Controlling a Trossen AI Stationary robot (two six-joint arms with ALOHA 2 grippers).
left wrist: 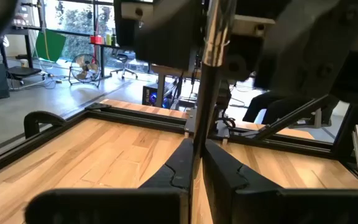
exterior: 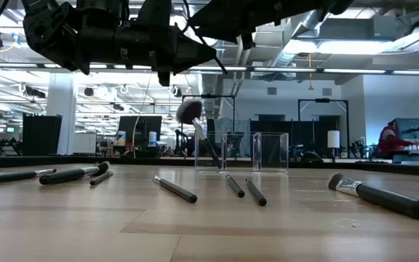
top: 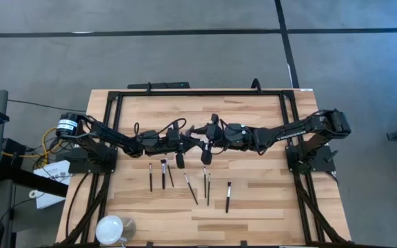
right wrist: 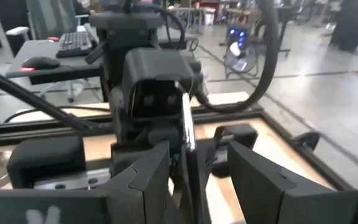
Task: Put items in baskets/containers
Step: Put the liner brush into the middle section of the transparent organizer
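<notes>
1. Loose brushes (top: 185,184) lie on the table (top: 253,200) toward 6 o'clock; a white dish (top: 110,229) sits at 7.
2. The left gripper (left wrist: 199,163) is clenched on a brush handle (left wrist: 205,93) mid-table.
3. The right gripper (right wrist: 191,171) faces it, fingers spread around that handle.
4. The clear tray (exterior: 242,151) stands behind.

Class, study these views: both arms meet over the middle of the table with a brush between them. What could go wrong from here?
1. The left gripper is shut on a brush that seems to stand between the right gripper's open fingers. Releasing before the right one closes could drop it.
2. The two grippers sit very close, so a small move might knock them together.
</notes>
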